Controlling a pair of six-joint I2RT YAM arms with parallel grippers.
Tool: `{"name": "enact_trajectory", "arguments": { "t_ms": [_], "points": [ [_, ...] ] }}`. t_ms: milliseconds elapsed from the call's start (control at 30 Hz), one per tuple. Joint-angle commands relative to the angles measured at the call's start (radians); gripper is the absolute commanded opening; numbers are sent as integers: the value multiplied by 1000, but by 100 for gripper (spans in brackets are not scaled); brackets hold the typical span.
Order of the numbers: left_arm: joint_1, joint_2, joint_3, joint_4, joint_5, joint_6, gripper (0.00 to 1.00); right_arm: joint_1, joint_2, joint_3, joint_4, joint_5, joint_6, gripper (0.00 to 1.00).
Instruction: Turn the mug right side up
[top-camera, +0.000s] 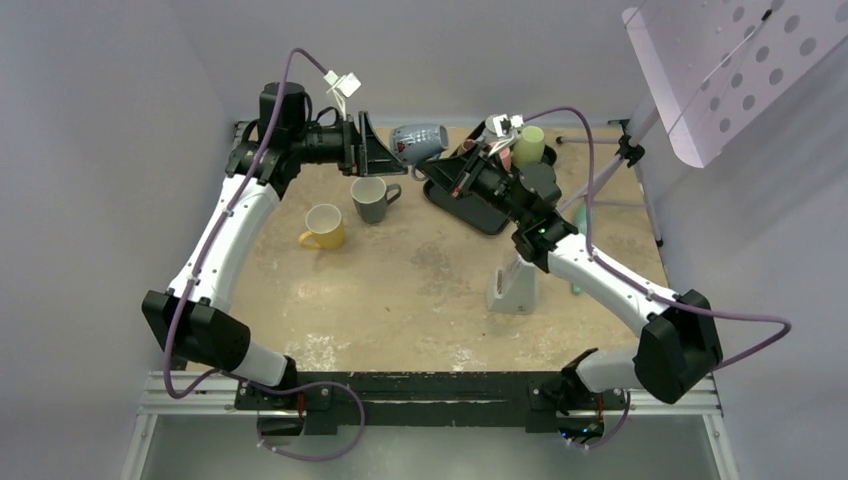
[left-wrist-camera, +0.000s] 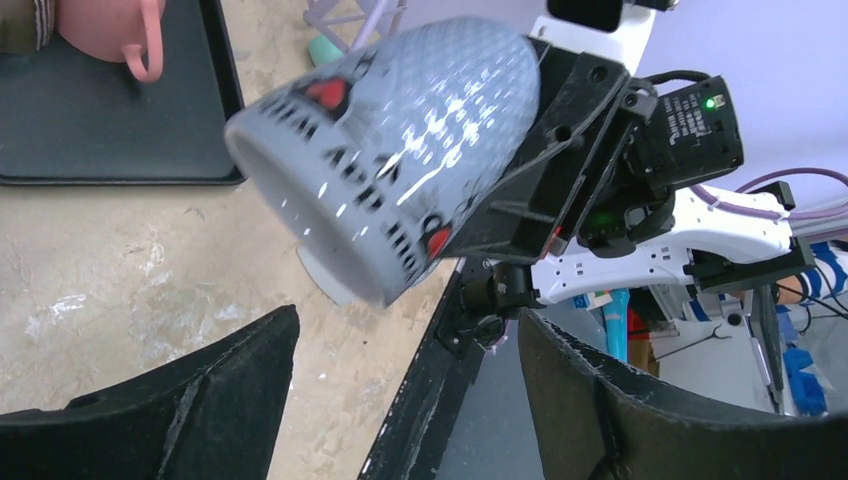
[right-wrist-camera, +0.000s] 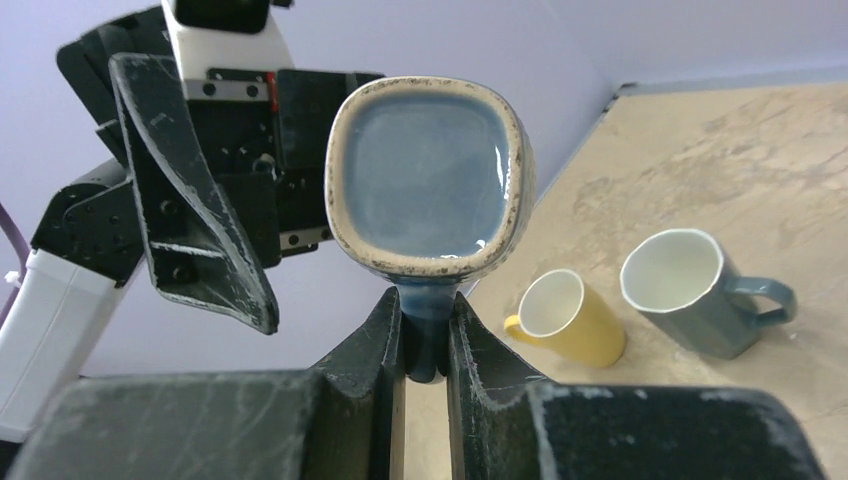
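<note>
A blue-grey patterned mug (top-camera: 420, 142) hangs in the air over the back of the table, tipped on its side. My right gripper (top-camera: 420, 172) is shut on its handle; in the right wrist view the fingers (right-wrist-camera: 427, 320) pinch the handle below the mug's flat end (right-wrist-camera: 425, 185). My left gripper (top-camera: 376, 150) is open and empty just left of the mug. In the left wrist view the mug (left-wrist-camera: 400, 170) fills the frame above the spread left gripper (left-wrist-camera: 405, 335), not touching it.
A yellow mug (top-camera: 322, 228) and a grey-green mug (top-camera: 372, 198) stand upright on the table at the left. A black tray (top-camera: 470, 205) at the back holds a pink mug (left-wrist-camera: 110, 25) and a green cup (top-camera: 528, 145). A white stand (top-camera: 512, 285) sits centre right.
</note>
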Motion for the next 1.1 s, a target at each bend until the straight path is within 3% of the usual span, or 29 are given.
{"name": "enact_trajectory", "arguments": {
  "t_ms": [0,167,300,400,567,633,667,733,833,933,1067],
  "points": [
    [-4,-1,48,38,-8,11,82,18,28,61,132,-79,74,0],
    [-4,-2,84,-11,-47,77,77,25,57,50,195,-114,129,0],
    [-6,-3,21,110,24,-41,69,37,118,90,202,-162,161,0],
    [-9,-3,-37,234,81,-154,46,55,170,112,215,-208,185,0],
    [-7,-13,-60,247,82,-154,0,76,243,141,187,-271,194,0],
    [-3,-24,-55,202,55,-111,0,75,254,145,149,-290,181,0],
    [0,-28,-44,138,26,-68,0,71,253,148,104,-279,162,7],
    [3,-25,7,-21,-81,70,0,70,241,167,-23,-238,82,37],
    [0,-13,89,-248,-331,347,0,70,217,239,-296,-140,-92,65],
    [-23,-15,88,-382,-556,535,0,60,189,298,-534,40,-221,70],
    [-155,-55,-62,-448,-650,705,0,-12,183,319,-707,303,-307,68]
  ]
}}
